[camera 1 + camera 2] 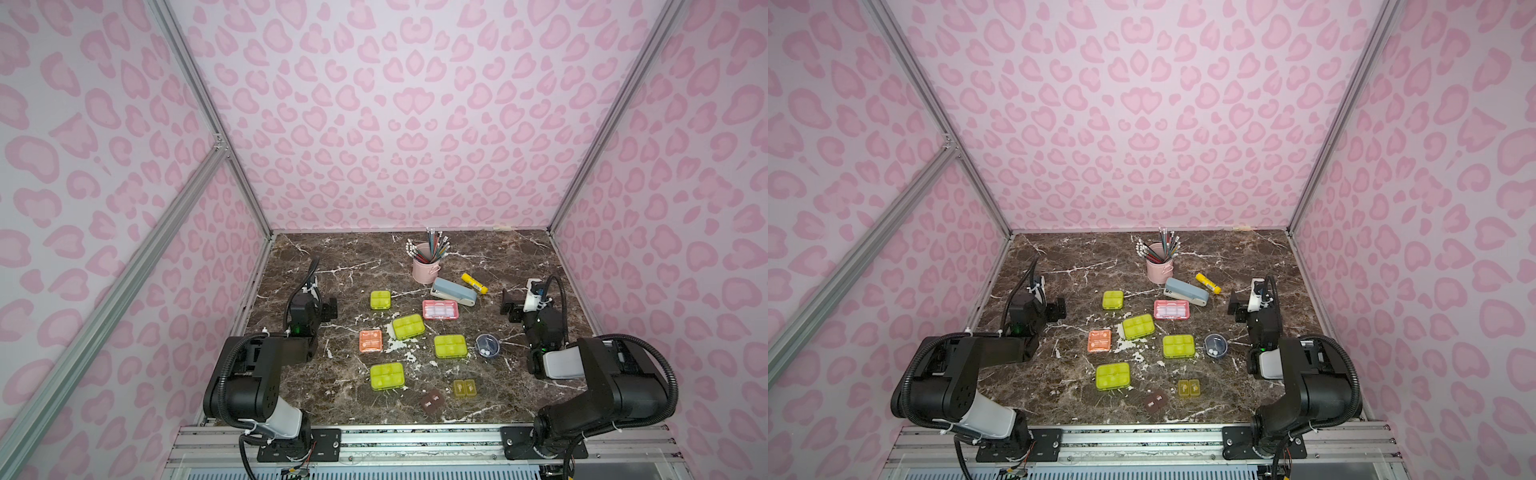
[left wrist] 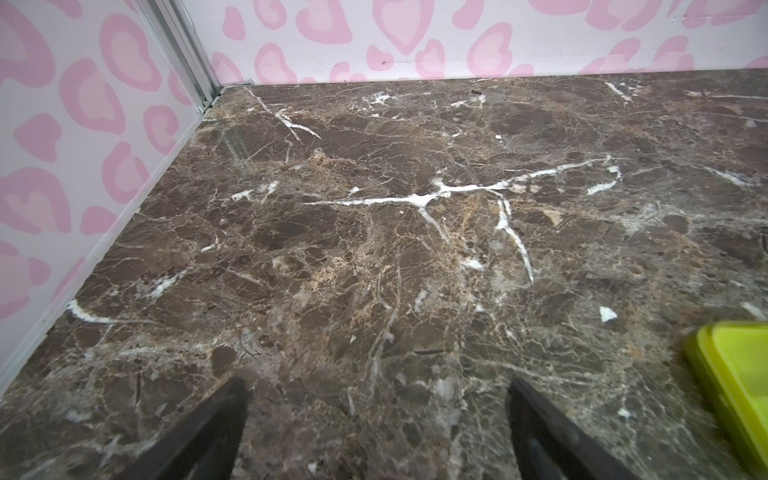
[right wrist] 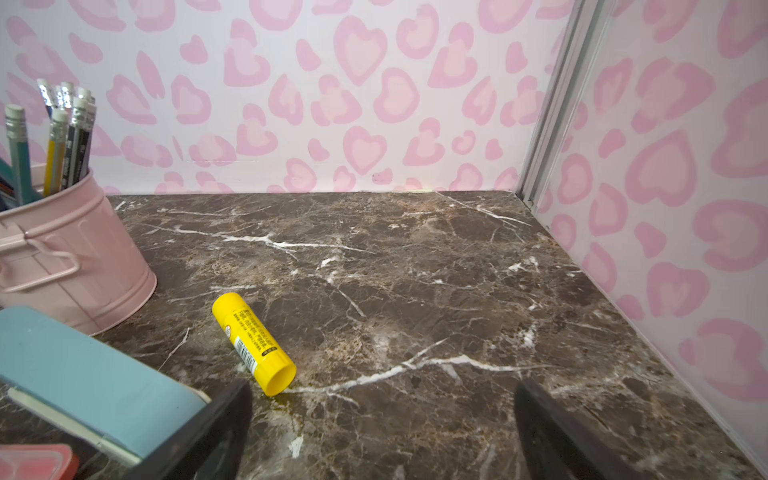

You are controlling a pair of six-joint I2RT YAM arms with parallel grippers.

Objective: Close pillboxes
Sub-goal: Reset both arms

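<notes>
Nearest in both top views are my two arms [image 1: 249, 374], then the brown pillbox [image 1: 432, 402] and the olive pillbox [image 1: 464, 388]; the other pillboxes [image 1: 408, 326] lie scattered in the middle of the table [image 1: 332, 266], between left gripper [image 1: 328, 309] and right gripper [image 1: 510, 305], none touched. I judge them light, stiff and smooth; they may slide, so I would press each lid at the edge opposite its hinge. Left wrist view: jaws spread, empty, a yellow-green pillbox [image 2: 735, 386] near. Right wrist view: jaws spread, empty, near the glue stick [image 3: 253, 343]
</notes>
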